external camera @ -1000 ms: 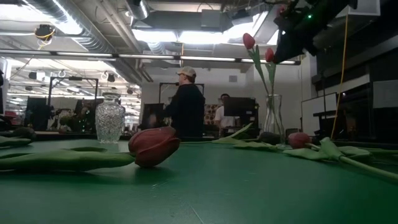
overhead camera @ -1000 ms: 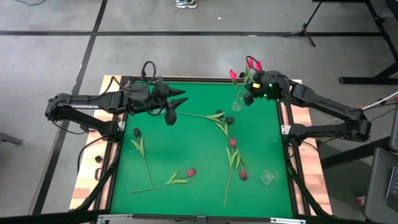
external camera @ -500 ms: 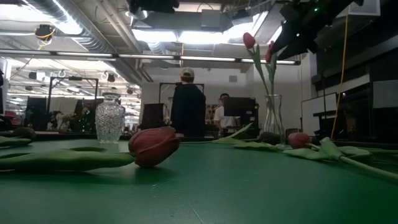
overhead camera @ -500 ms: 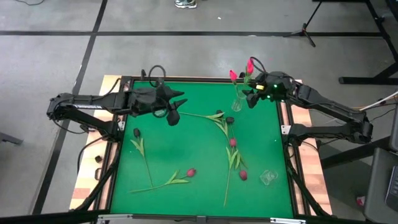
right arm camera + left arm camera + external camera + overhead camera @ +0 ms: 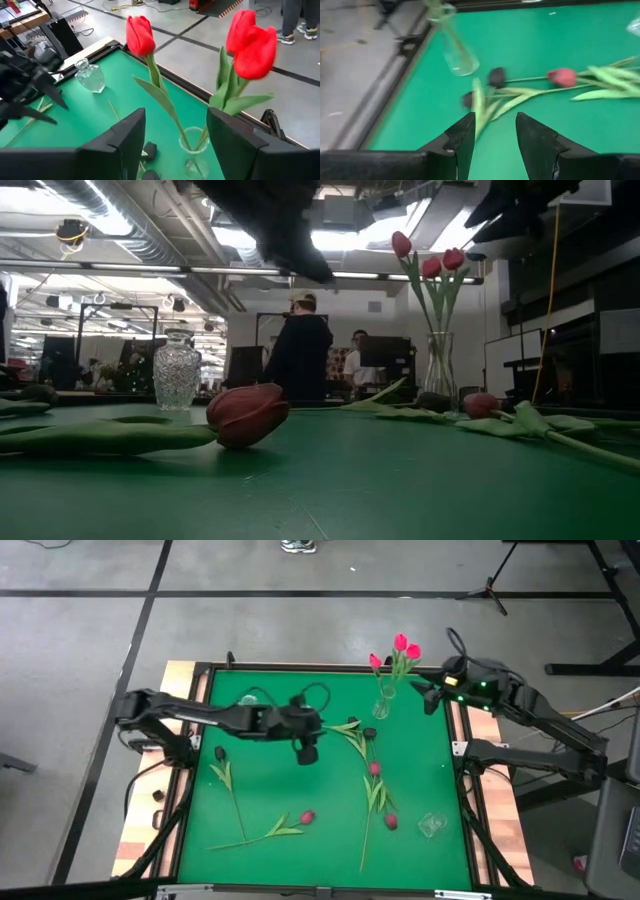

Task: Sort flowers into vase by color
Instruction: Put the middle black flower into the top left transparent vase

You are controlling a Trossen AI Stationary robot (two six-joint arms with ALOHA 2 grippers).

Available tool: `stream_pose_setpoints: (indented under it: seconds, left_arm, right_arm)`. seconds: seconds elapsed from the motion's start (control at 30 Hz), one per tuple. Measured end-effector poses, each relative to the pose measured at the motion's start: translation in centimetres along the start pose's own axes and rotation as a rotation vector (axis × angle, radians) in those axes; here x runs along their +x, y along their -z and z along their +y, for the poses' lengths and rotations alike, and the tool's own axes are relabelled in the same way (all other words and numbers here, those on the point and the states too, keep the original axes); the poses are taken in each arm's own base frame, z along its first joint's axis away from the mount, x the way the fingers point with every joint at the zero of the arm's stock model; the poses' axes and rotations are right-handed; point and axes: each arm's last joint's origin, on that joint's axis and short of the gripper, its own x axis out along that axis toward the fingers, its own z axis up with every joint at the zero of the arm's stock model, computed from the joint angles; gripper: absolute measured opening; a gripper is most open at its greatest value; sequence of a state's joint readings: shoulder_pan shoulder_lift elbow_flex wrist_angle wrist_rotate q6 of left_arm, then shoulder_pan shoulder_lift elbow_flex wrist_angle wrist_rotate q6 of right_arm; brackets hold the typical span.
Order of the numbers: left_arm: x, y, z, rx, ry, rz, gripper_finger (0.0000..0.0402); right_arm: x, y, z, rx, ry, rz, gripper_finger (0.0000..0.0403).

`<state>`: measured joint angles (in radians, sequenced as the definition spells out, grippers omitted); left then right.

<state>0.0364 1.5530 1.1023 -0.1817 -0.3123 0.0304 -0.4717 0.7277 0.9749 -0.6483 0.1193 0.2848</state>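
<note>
Three flowers (image 5: 400,650) stand in vase (image 5: 383,703) near table (image 5: 260,790) far edge; second vase (image 5: 430,825) near right edge.

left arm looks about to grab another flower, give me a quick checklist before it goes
1. Left pincer open: ok, a clear gap shows between its fingers.
2. Left pincer empty: ok, nothing held.
3. Target ahead: ok, dark tulips and a red tulip lie on the mat in front of it.
4. Tall vase upright: ok, holding three red tulips.
5. Right pincer clear of vase: ok, open, empty, drawn back beside it.
6. Second vase ready for dark tulips: cannot tell, upright but its contents are unclear.
</note>
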Motion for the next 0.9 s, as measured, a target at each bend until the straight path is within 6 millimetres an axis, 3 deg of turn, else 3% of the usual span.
stream_pose_setpoints:
  seconds: [0.2,0.57,0.9]
  left_arm:
    - [4.4,1.5,2.1,-0.075,0.094,0.035,0.0139]
    - [9.0,4.8,4.0,-0.064,0.264,0.134,0.0139]
    - [11.0,6.3,5.2,-0.077,0.222,0.157,0.0139]
  right_arm:
    - [-0.3,0.5,-0.1,-0.001,0.002,0.039,0.0209]
    - [-0.3,0.6,-0.1,0.001,-0.028,0.065,0.0209]
    - [-0.3,0.6,-0.1,0.0,-0.028,0.065,0.0209]
